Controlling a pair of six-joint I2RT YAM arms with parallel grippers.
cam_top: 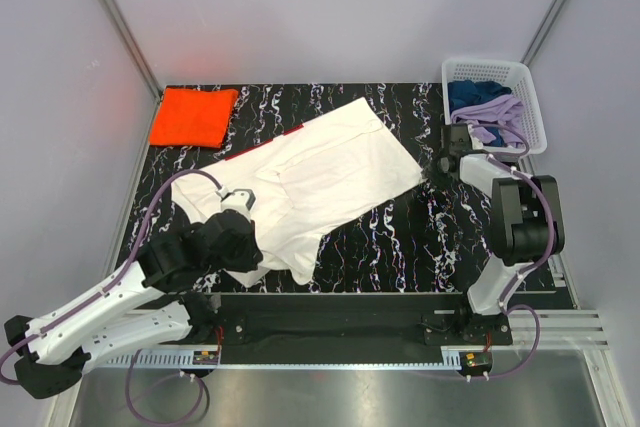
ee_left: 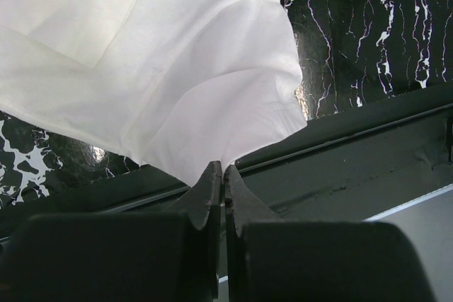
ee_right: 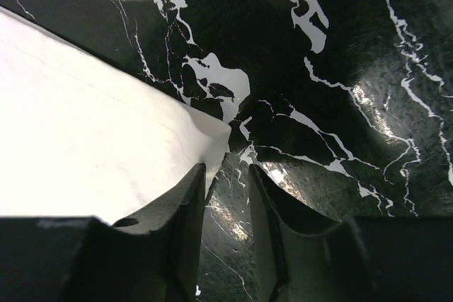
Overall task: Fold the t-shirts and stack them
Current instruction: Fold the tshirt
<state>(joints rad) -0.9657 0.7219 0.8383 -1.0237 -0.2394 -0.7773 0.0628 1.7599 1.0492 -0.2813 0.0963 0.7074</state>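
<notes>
The white shirt is spread slantwise on the table. Its near hem is pinched by the left gripper, fingers pressed together. The right gripper is held with fingers apart beside the right corner, which seems to lie outside the gap. On closing, the corner may be missed and the fold skewed.

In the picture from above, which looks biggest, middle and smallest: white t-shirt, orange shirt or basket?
Largest: the white cloth t-shirt, spread out.
Then: the white plastic mesh basket.
Smallest: the folded bright orange cloth shirt.
</notes>
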